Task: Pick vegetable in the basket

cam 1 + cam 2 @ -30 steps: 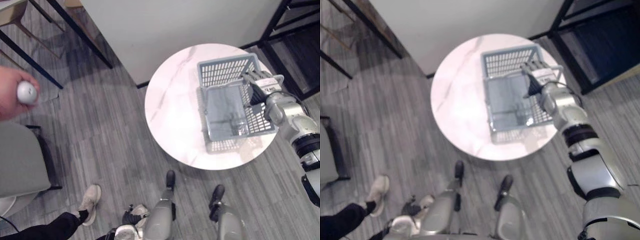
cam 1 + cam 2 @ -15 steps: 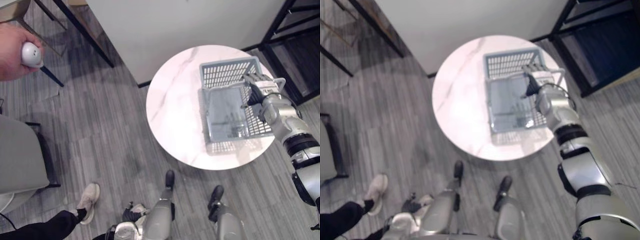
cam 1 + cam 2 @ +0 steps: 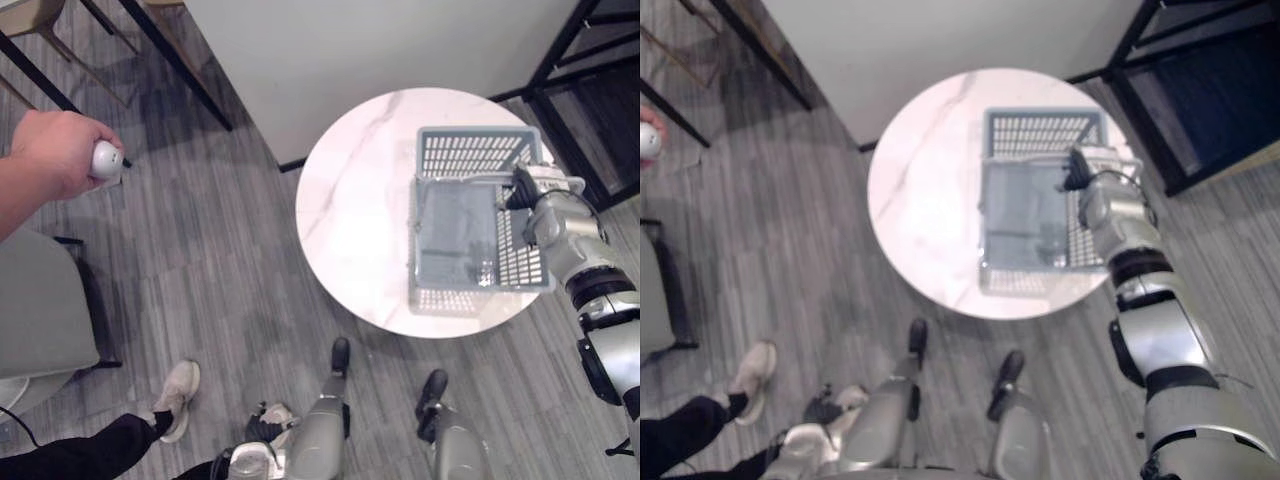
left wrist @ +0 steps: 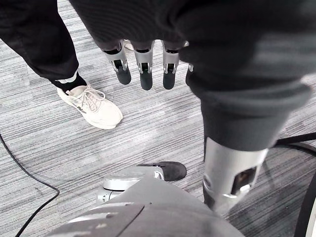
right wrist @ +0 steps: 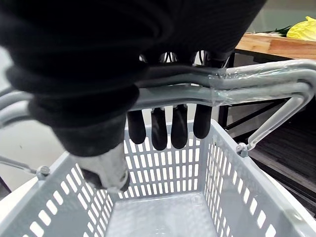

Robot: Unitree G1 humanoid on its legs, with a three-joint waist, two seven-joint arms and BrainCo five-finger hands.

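**One basket, right hand on its handles**

Head views: one round white marble table (image 3: pixel 350 200) stands on a grey plank floor (image 3: pixel 220 270). One grey slotted basket (image 3: pixel 470 152) sits at its right edge, with the right hand (image 3: pixel 522 189) at the basket's right rim. A person's hand (image 3: pixel 55 150) grips a small white object (image 3: pixel 105 160).

Left wrist: the left hand (image 4: pixel 145 69) hangs slack-fingered above the floor, near one white shoe (image 4: pixel 91 106).

Right wrist: the fingers (image 5: pixel 180 131) hook over two handles (image 5: pixel 247 86), thumb (image 5: pixel 106 170) beneath. Something yellow and leafy (image 5: pixel 303 27) lies on a wooden board (image 5: pixel 276 45) beyond.

Grey slotted basket (image 3: pixel 470 152) on white grey-veined table (image 3: pixel 350 210); grey striped floor (image 3: pixel 220 260).
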